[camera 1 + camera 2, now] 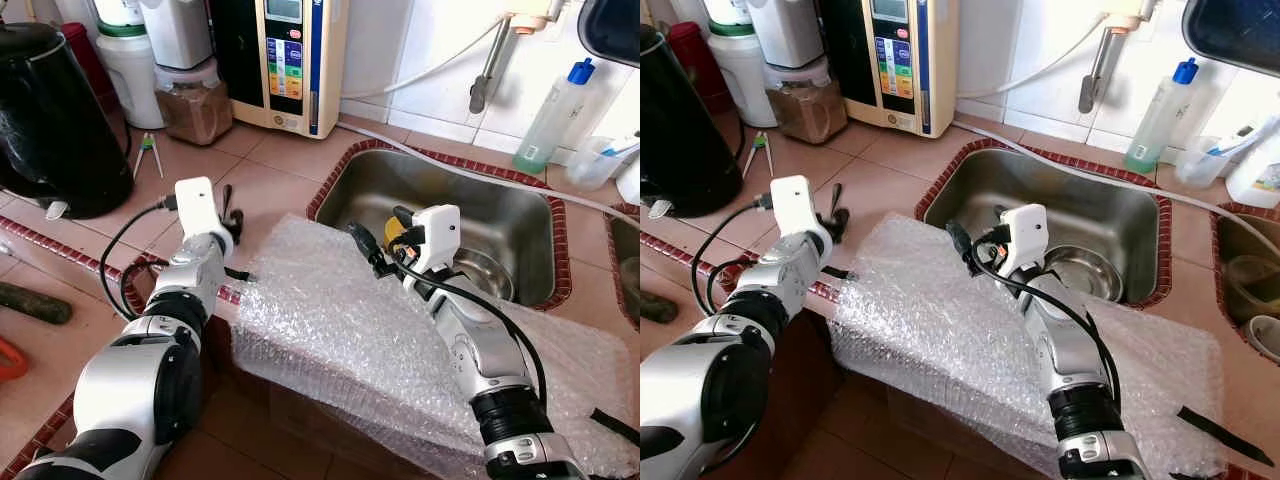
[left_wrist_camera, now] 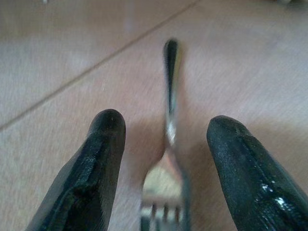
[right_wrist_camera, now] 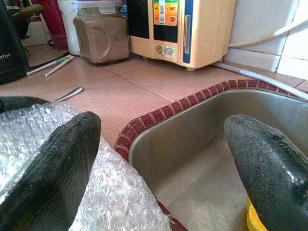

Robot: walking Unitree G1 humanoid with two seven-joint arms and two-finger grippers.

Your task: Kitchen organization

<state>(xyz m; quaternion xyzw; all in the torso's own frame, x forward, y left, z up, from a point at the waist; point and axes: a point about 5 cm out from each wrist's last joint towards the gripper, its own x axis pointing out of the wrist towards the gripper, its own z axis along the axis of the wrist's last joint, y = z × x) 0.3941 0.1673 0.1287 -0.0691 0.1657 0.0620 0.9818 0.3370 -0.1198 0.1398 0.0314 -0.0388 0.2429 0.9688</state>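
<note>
Beside the sink [image 1: 340, 190], a bubble wrap sheet [image 1: 330, 330] covers the counter edge. The fork [image 2: 169, 159] lies on the terracotta tile counter [image 1: 270, 160], left of the sink. The left gripper [image 2: 166, 163] straddles it, fingers wide apart, holding nothing. The right gripper [image 3: 159, 163] hovers over the sink rim, open and empty. A water dispenser [image 1: 290, 60] stands behind.

I see a tiled countertop [image 1: 270, 165] carrying a fork [image 2: 168, 159] between my left gripper's [image 2: 166, 144] fingers, bubble wrap [image 1: 330, 320] under my right gripper [image 1: 375, 250], and a black kettle [image 1: 50, 120] far left.
</note>
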